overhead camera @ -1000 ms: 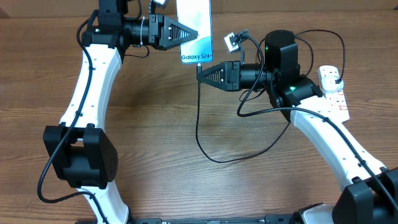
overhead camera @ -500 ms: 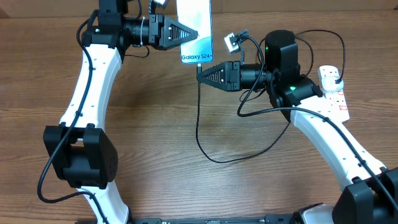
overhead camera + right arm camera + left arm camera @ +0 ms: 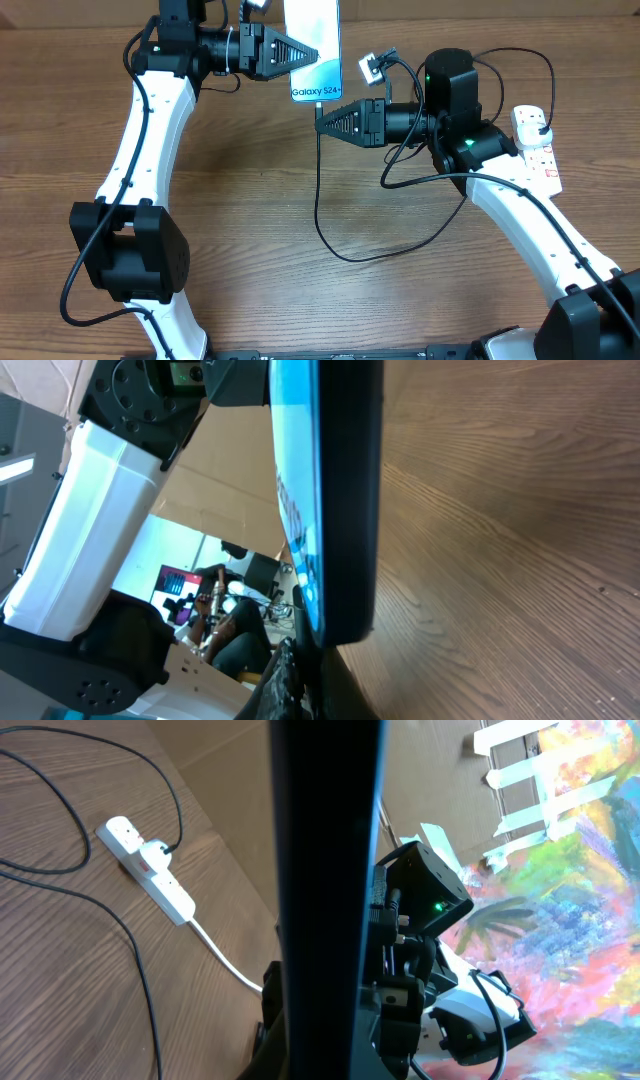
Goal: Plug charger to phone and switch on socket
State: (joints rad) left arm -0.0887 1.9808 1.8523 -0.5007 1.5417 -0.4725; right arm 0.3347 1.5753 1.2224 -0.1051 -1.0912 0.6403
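Note:
My left gripper [image 3: 308, 52] is shut on the phone [image 3: 314, 40] and holds it above the table's far edge, its "Galaxy S24" end toward me. In the left wrist view the phone's dark edge [image 3: 325, 870] fills the middle. My right gripper [image 3: 322, 113] is shut on the charger's connector tip just below the phone's lower end. In the right wrist view the phone [image 3: 335, 490] stands right above the tip [image 3: 300, 670]. The charger cable [image 3: 318, 190] hangs down, loops right and reaches its plug in the white socket [image 3: 537, 140], which also shows in the left wrist view [image 3: 150, 870].
A cardboard wall [image 3: 480, 15] runs along the table's far edge. The socket's thick white cord [image 3: 225, 955] trails off the table. The right arm's own black cables [image 3: 520, 60] loop beside its wrist. A painted board [image 3: 580, 870] stands behind.

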